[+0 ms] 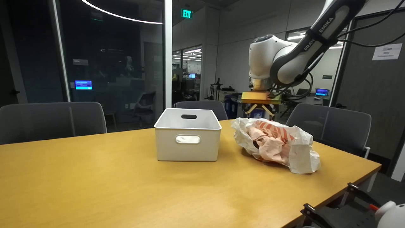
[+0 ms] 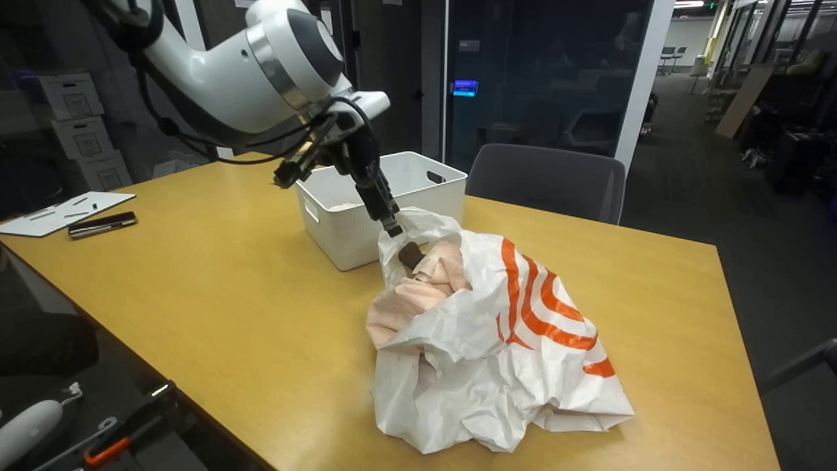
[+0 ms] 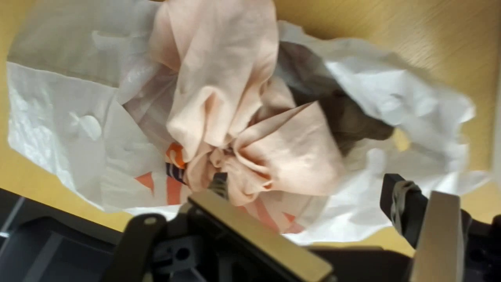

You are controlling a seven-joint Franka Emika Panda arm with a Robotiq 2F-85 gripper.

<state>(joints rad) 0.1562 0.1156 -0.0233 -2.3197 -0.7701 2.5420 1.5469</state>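
Two fingers (image 3: 414, 221) of the gripper (image 3: 307, 184) stand spread, gripping nothing, above the white bag (image 2: 484, 373); the pink cloth (image 3: 242, 102) lies bunched at its mouth. Best, probably, to straddle one raised fold, clear of the bag's loose edge.

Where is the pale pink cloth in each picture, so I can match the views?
In an exterior view: the pale pink cloth, right of centre, lower half.
In an exterior view: the pale pink cloth, near the centre.
Wrist view: the pale pink cloth, around the middle, reaching the top edge.
Landmark in all: the crumpled white bag with orange markings.
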